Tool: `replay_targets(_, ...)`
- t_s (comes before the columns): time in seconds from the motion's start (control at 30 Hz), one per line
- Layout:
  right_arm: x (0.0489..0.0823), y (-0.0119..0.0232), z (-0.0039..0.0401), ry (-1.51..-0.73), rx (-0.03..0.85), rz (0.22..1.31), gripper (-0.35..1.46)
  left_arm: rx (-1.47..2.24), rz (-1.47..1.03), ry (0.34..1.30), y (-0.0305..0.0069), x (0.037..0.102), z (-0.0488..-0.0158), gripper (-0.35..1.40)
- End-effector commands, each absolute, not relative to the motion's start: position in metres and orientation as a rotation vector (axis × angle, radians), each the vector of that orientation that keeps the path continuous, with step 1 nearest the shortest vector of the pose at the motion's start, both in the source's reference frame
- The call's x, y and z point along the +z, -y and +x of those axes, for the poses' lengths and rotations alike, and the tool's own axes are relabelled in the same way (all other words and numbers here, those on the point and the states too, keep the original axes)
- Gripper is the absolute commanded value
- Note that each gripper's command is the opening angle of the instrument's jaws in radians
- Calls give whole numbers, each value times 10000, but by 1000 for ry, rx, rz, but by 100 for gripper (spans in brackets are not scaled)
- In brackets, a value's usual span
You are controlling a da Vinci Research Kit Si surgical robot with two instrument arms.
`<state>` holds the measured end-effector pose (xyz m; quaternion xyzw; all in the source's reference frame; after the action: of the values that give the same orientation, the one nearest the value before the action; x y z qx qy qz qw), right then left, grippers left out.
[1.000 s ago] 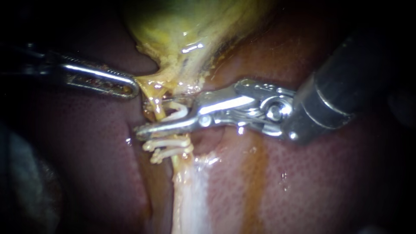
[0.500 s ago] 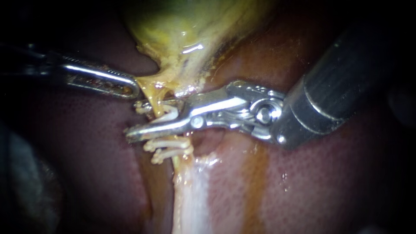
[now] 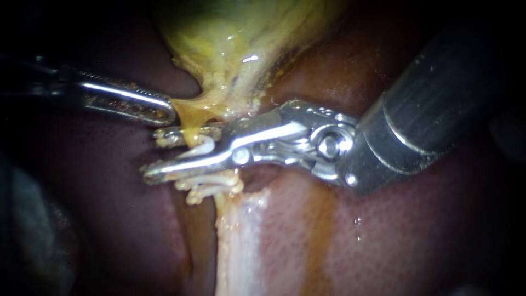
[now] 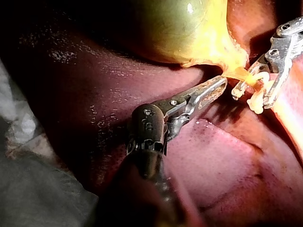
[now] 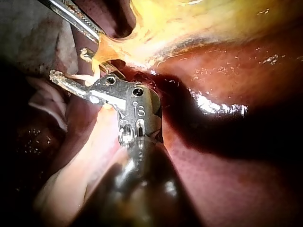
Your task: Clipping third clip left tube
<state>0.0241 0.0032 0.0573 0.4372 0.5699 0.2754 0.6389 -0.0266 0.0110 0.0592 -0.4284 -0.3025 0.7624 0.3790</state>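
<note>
While the left instrument clamps gallbladder tissue, the right instrument carries a spread clip astride the tube, just above the two seated clips; soft, slippery and thin, the tube probably wants a square, gentle squeeze.

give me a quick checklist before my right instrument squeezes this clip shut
1. Straddle: ok. The right instrument has one jaw on each side of the tube.
2. Loading: ok. The new clip sits in those jaws, around the tube.
3. Tips past the tube: ok, both show beyond it.
4. Gap to the two placed clips: cannot tell; they lie right beside the lower jaw.
5. Traction: ok. The left instrument is shut on yellow tissue at the gallbladder.
6. Behind the tube, liver caught: cannot tell, hidden.
</note>
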Motion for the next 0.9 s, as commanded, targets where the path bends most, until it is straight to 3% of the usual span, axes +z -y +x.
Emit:
replay_targets(0.03,573,-33,240,-1300,629,997,45,1948,-1095,773,-110,592,-266,-35)
replay_targets(0.3,575,-36,234,-1284,655,1025,27,1948,-1095,773,-110,592,-266,-35)
replay_targets(0.5,579,-39,227,-1277,672,1044,-6,1948,-1095,773,-111,593,-266,-35)
replay_targets(0.6,579,-39,224,-1239,734,1102,-35,1948,-1095,773,-111,593,-266,-35)
replay_targets(0.67,577,-38,221,-1216,769,1136,-35,1948,-1095,773,-111,593,-266,-35)
replay_targets(0.9,576,-36,219,-1210,771,1140,-35,1948,-1095,773,-111,593,-266,-35)
